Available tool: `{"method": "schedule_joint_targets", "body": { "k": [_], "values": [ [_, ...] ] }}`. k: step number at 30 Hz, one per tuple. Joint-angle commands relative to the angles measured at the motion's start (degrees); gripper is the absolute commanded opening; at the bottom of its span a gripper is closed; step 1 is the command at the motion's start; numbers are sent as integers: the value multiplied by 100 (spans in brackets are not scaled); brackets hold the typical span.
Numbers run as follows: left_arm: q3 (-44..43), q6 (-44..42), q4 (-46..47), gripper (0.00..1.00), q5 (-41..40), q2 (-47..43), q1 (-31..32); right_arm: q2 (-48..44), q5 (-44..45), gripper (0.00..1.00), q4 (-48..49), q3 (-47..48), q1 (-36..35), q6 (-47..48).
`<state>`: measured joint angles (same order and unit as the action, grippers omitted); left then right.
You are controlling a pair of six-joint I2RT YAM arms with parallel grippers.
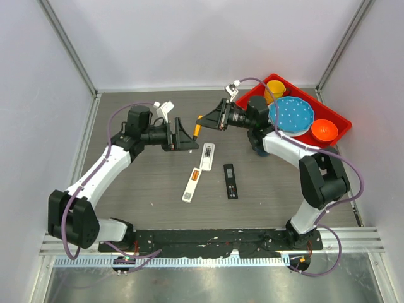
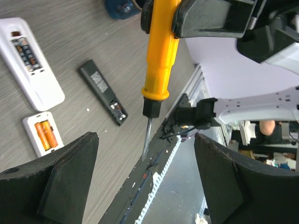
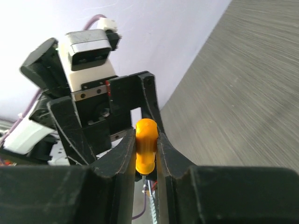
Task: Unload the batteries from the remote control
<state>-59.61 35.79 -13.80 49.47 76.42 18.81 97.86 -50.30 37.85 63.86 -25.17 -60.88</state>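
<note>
Right gripper (image 3: 146,142) pinches the screwdriver (image 2: 159,51) — left gripper (image 2: 145,137) spread, gaps either side.

Three remotes (image 1: 192,184) at table (image 1: 139,189) ctr; tray (image 1: 344,124) w/ bowls (image 1: 291,115) rear right.

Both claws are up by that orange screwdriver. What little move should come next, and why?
Probably the left gripper should back away. Its fingers stand wide apart, clear of the screwdriver, while the right gripper is shut on the orange handle. Backing off would let the right arm bring the tip down to the orange batteries in a white remote.
</note>
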Motion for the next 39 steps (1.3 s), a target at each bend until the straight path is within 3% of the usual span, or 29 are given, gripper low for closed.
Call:
{"method": "schedule_joint_targets", "body": {
  "k": [1,6,11,17,22,31,36,39],
  "values": [
    [-50,-432,-622,88,-710,-312,18,-531,729,1,-1575,197,-32,1322],
    [108,-696,-1176,91,-1885,-514,35,-944,1812,1,-2965,224,-23,2352],
    [283,-670,-1827,92,-3275,-357,368,-1129,2436,1,-3152,-4,-6,2669],
    [547,-425,-2004,92,-4804,-84,1405,-1261,2499,1,-3284,-259,3,2915],
    [811,-187,-1697,92,-5456,118,2257,-1261,2640,1,-3433,-391,21,2951],
    [934,244,-1406,89,-6255,1066,3216,-1085,2578,1,-3547,-330,21,2977],
    [925,420,-1476,74,-6608,1419,3445,-1050,2517,1,-3600,-260,30,2986],
    [1004,446,-1424,58,-6696,1498,3481,-1041,2473,1,-3653,-207,30,3003]
  ]
}}
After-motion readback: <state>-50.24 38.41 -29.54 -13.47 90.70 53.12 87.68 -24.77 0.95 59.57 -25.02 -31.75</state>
